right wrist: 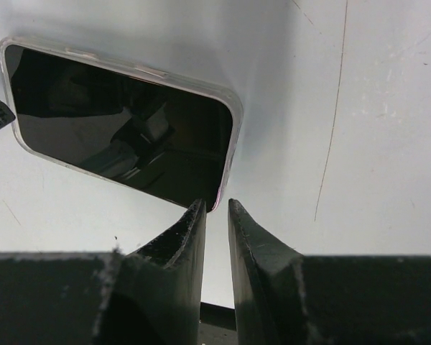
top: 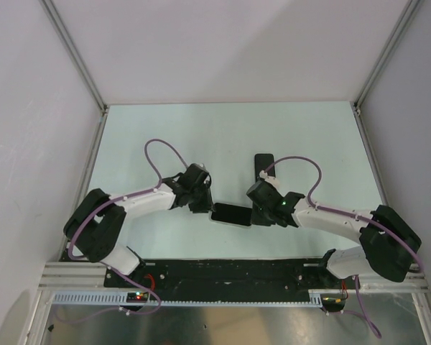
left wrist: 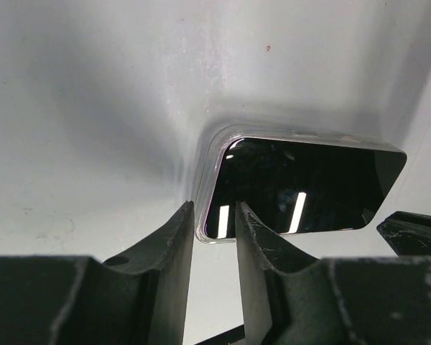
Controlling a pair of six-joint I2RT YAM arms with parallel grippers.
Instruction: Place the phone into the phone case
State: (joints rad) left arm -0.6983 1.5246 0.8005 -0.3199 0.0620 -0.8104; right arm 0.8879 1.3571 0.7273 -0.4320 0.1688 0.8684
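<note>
Left gripper, right gripper: jaws narrowly apart at corners of clear plastic phone case enclosing thin black glossy phone; grip unclear.

Pale table — phone case holding phone, 1 black slab beyond.

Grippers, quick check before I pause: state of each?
Left gripper: narrowly apart at a phone case corner; grip cannot be told.
Right gripper: narrowly apart at another corner; cannot tell.

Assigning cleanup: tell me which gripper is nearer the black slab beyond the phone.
Right. The right gripper sits in front of the black slab; the left gripper is farther left.
</note>
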